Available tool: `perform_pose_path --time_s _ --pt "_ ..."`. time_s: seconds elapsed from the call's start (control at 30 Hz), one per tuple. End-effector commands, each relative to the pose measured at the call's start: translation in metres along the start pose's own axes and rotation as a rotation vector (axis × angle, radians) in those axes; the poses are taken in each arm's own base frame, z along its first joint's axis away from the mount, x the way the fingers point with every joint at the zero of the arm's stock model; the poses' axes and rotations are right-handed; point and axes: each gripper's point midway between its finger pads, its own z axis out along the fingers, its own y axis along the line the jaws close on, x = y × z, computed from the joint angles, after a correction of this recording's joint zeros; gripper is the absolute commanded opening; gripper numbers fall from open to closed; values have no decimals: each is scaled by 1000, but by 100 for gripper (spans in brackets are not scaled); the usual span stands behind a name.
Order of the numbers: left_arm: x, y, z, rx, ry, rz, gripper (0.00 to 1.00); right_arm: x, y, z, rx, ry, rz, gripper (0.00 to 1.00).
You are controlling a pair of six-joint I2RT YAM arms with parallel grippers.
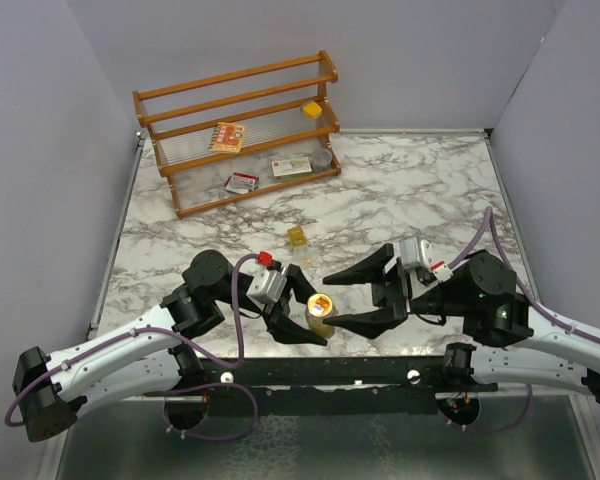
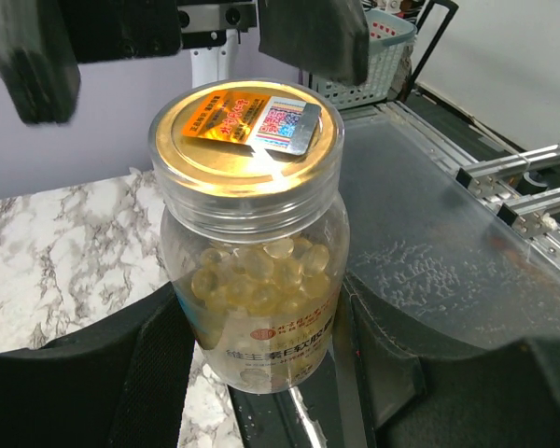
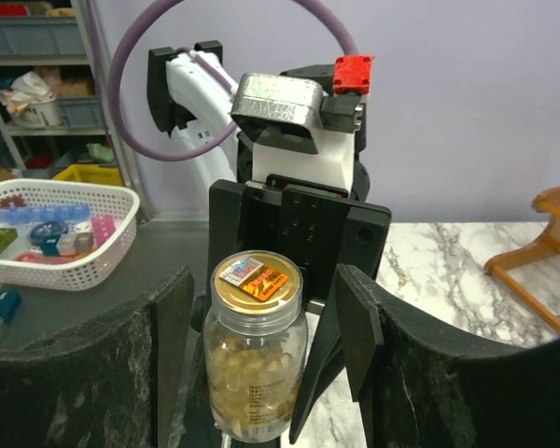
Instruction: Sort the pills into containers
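Observation:
A round clear jar [image 1: 320,312] with a gold lid, full of yellow softgel pills, stands over the table's front edge. My left gripper [image 1: 313,313] is shut on its lower body; in the left wrist view the jar [image 2: 252,233] sits between my black fingers [image 2: 84,373]. My right gripper [image 1: 332,298] is open and faces the left one, its pads either side of the jar [image 3: 257,364] with a gap on each side. A small squarish yellow box [image 1: 296,236] lies on the marble just beyond both grippers.
A wooden rack [image 1: 240,100] stands at the back left with card packets [image 1: 227,136], a round grey tin [image 1: 322,158] and a yellow piece [image 1: 311,109]. A white basket [image 3: 47,233] of small items sits off the table. The black base rail [image 1: 310,375] runs along the near edge.

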Motion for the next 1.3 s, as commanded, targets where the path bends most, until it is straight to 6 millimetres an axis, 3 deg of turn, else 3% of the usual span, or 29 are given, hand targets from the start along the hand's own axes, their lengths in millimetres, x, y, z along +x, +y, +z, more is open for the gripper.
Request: perform_pose_path --time_s 0.0,0.27,0.47,0.83,1.03,1.27 --pt "-16 -9 1 40 -35 57 0 3 14 7 -80 -9 37 61" --pt "-19 -6 0 13 -45 65 0 9 14 11 -88 7 55 55" --pt "-21 2 0 -29 -54 64 0 13 14 11 -87 21 60 39" --pt "-27 35 -9 -256 -70 62 0 16 8 6 -52 74 38 6" --pt "-27 62 -22 -433 -41 65 0 21 -1 -1 7 134 32 1" --pt "-37 75 -31 -527 -56 82 0 34 -12 -3 68 188 29 1"
